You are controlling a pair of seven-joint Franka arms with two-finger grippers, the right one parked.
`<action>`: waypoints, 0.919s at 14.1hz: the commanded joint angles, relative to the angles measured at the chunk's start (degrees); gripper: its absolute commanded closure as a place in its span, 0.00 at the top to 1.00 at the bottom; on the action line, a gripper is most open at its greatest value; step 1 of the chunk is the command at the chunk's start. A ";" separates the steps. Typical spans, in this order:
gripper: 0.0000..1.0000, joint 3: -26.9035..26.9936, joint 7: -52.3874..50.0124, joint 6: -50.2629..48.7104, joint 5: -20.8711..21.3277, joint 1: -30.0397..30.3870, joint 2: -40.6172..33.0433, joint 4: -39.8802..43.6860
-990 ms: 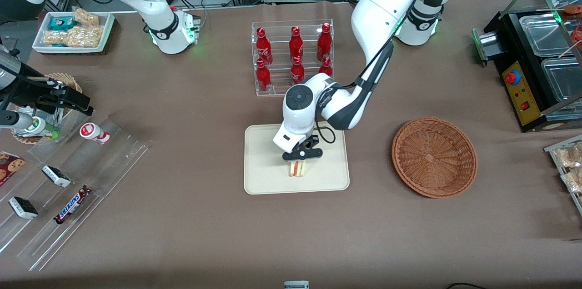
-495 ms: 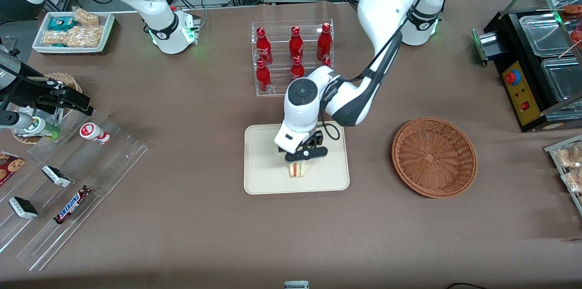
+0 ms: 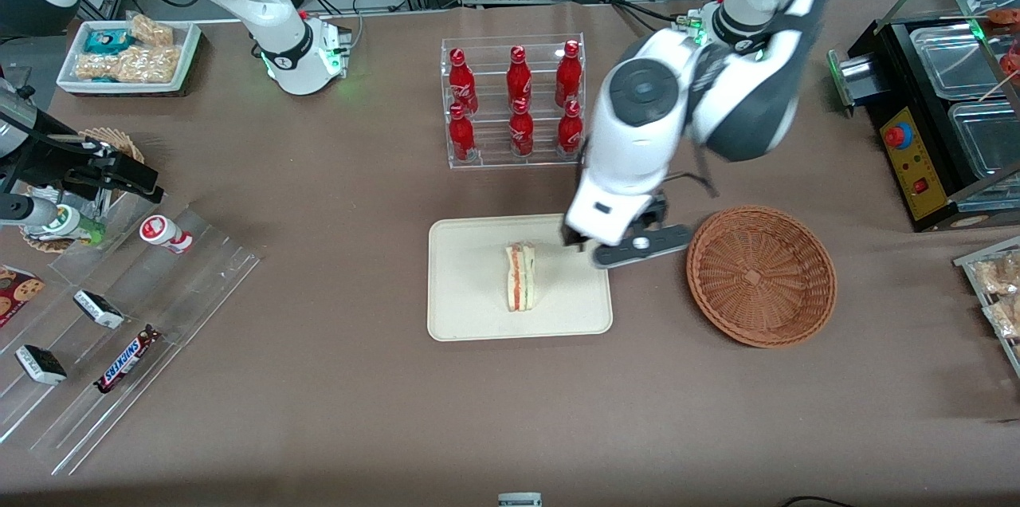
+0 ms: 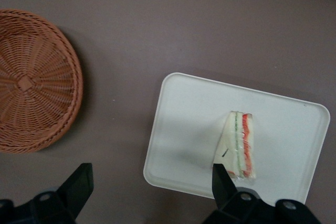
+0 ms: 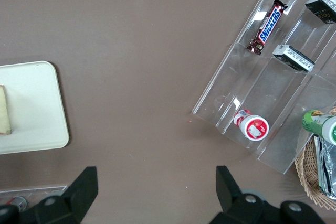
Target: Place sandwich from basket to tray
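Note:
The sandwich (image 3: 520, 288), a pale bread wedge with red and green filling, lies on the cream tray (image 3: 470, 284), free of any grip. My gripper (image 3: 637, 245) hangs high above the table, over the gap between the tray's edge and the round reddish-brown basket (image 3: 761, 276). It is open and holds nothing. The left wrist view looks down between the wide-apart black fingers (image 4: 79, 182) of the gripper (image 4: 151, 187) onto the sandwich (image 4: 239, 145), the tray (image 4: 189, 124) and the basket (image 4: 31, 82). No contents show in the basket. In the right wrist view the tray (image 5: 31, 103) and an end of the sandwich (image 5: 4, 111) appear.
A clear rack of red bottles (image 3: 514, 100) stands farther from the front camera than the tray. Toward the parked arm's end lie a stepped acrylic rack with snacks (image 3: 119, 332) and a white snack bin (image 3: 127, 53). A black appliance (image 3: 948, 108) stands toward the working arm's end.
My gripper has let go of the sandwich, risen and swung away from the tray's middle toward the basket. The sandwich stays lying on the tray.

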 commanded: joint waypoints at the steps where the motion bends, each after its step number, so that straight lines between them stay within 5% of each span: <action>1: 1.00 -0.52 2.78 -0.30 -0.75 5.08 -2.36 -4.26; 6: 1.00 -0.43 19.46 -1.43 -0.84 15.27 -12.11 -14.81; 13: 1.00 -0.87 41.44 -12.85 -0.84 27.05 -21.43 -14.91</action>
